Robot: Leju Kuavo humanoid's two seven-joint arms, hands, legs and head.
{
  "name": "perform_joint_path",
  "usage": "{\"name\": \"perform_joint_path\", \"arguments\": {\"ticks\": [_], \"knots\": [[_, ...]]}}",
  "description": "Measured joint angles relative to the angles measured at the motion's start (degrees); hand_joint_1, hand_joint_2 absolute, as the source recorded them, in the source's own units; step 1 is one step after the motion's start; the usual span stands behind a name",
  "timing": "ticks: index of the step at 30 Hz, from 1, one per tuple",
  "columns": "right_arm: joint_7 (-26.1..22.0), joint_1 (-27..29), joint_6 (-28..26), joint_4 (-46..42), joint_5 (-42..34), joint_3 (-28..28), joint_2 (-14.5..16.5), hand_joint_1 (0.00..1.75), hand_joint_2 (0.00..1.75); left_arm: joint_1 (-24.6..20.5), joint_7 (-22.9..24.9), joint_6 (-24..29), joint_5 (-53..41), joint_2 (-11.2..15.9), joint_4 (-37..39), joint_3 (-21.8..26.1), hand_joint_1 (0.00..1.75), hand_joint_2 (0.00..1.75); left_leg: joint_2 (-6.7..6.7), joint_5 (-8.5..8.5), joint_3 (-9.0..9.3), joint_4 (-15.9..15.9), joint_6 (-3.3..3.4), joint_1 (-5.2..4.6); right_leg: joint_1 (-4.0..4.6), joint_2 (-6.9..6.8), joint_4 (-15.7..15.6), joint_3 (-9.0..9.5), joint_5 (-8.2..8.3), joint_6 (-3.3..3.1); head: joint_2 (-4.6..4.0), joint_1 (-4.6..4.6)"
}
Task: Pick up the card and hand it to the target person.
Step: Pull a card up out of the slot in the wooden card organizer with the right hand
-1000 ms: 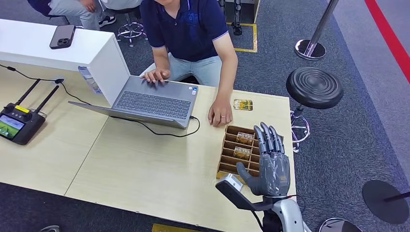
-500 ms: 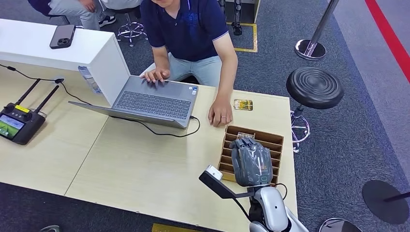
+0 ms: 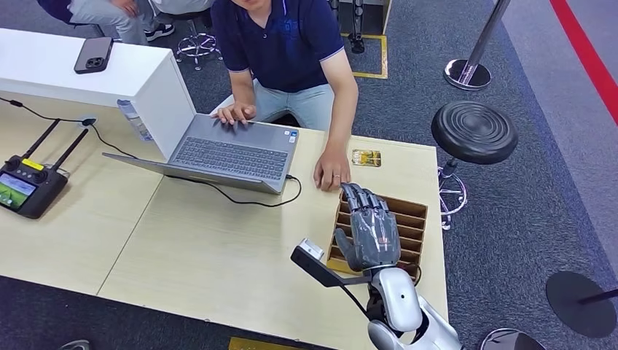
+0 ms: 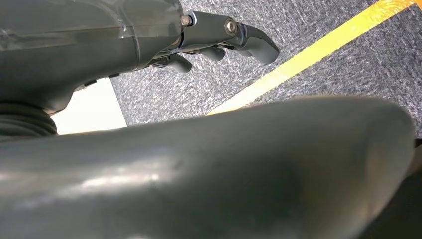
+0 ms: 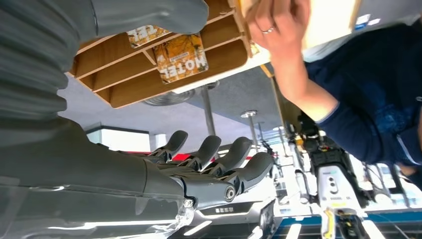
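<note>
Wooden slots of the tray [image 3: 408,206] at the lower right hold the card [image 5: 180,58], and the right hand [image 3: 370,230] hovers above with fingers spread and empty, so a shallow reach may slide off its flat edge.

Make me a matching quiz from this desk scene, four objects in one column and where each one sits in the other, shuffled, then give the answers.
Objects:
1. smartphone
2. remote controller
3. loose hotel card
4. right robot hand

Places:
A. over the wooden card organizer
B. on the white box
C. at the desk's left edge
D. on the desk beside the person's hand

Pairs: 1-B, 2-C, 3-D, 4-A
</note>
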Motion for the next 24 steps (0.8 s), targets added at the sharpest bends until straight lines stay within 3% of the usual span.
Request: {"name": "perform_joint_path", "arguments": {"ticks": [5,6,10,11,24], "knots": [[-0.1,0.4,-0.3,0.1,-1.4,-0.4,-0.1,0.6,1.75,0.0,-0.2,0.0,0.0,0.0,0.0,0.2,0.0,0.0,-0.02,-0.02,0.02,0.0,0.0,-0.01,-0.01,-0.02,0.0,0.02,-0.02,0.01,0.0,0.0],[-0.1,0.7,-0.5,0.0,-2.0,-0.7,-0.3,0.68,1.75,0.0,-0.4,0.0,0.0,0.0,0.0,0.3,0.0,0.0,-0.02,-0.01,0.01,0.0,0.0,0.0,0.0,-0.02,0.0,0.02,-0.02,0.01,0.0,0.0],[0.7,1.8,-1.0,-0.5,-2.5,-1.7,-1.7,1.3,1.75,0.1,-0.7,0.2,0.0,0.0,0.1,1.0,0.0,0.0,0.01,0.01,0.0,0.0,-0.01,0.01,0.01,0.01,0.0,0.0,0.02,-0.02,0.0,0.0],[0.9,2.0,-1.0,-0.8,-2.5,-2.0,-2.1,1.36,1.75,0.1,-0.7,0.3,0.0,0.1,0.1,1.1,0.0,0.0,0.01,0.02,0.0,0.0,-0.01,0.01,0.02,0.01,0.0,0.0,0.03,-0.02,0.0,0.0],[3.5,4.8,-0.5,-6.4,-1.4,-7.0,-6.3,1.42,1.75,0.5,-1.0,0.8,0.0,0.3,0.3,2.1,0.0,0.0,-0.03,0.02,-0.01,0.0,0.0,0.0,0.0,-0.03,0.0,0.0,0.01,0.0,0.0,0.0]]}}
